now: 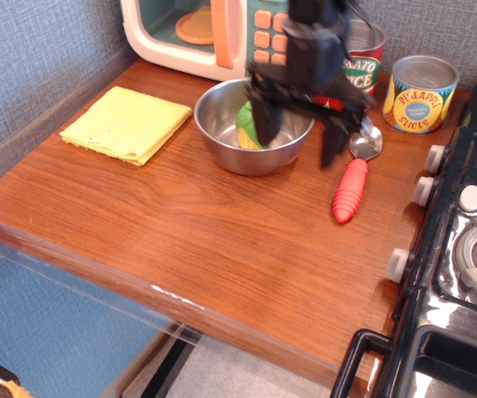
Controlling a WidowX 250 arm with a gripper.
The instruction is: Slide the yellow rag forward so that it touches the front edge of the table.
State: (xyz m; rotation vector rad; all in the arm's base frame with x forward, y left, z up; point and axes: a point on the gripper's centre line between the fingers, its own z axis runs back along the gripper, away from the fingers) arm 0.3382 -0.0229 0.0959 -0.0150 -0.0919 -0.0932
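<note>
Hovering above the round steel bowl (253,126), the black end effector (299,143) has its fingers spread apart, gripping nothing; the flat pale-yellow folded rag (127,123) lies well apart, leftward, far-left on the reddish-brown wooden worktop (221,240), short of its front edge.

- Yellow rag (127,123) lies flat at the table's (188,240) back left, well apart from the front edge.
- Gripper (301,139), fingers spread, blurred, hangs over the steel bowl (221,133).

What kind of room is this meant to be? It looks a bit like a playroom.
Most likely a toy kitchen set: a pastel play microwave stands at the back of the wooden table, a black stove sits beside it, and food cans stand nearby.
</note>
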